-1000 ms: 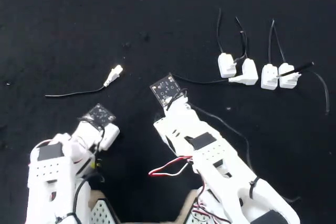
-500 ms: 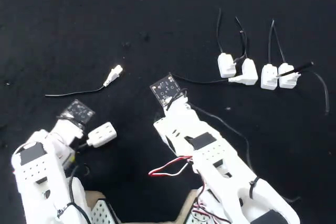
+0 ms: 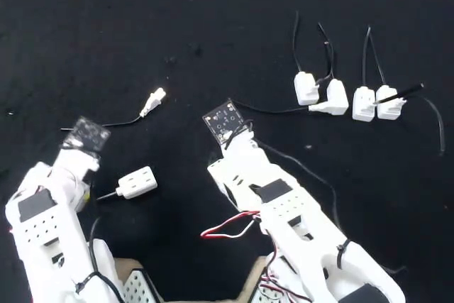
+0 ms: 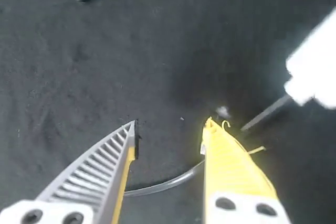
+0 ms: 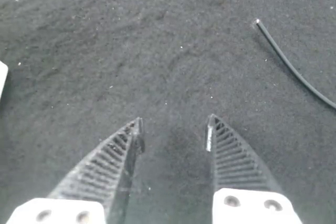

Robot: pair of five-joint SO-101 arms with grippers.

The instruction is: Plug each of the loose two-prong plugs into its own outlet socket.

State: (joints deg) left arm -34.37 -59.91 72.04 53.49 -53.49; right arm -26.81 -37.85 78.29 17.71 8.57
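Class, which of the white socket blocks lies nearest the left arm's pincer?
The lone socket block beside the left pincer; the other white blocks sit clustered far across the table.

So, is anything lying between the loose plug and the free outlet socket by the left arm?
Nothing visible. Bare black cloth lies between the loose plug and the outlet socket. The plug's thin wire trails off sideways, away from that path.

The plug (image 3: 152, 102) and outlet socket (image 3: 137, 182) are white, the table (image 3: 213, 33) black
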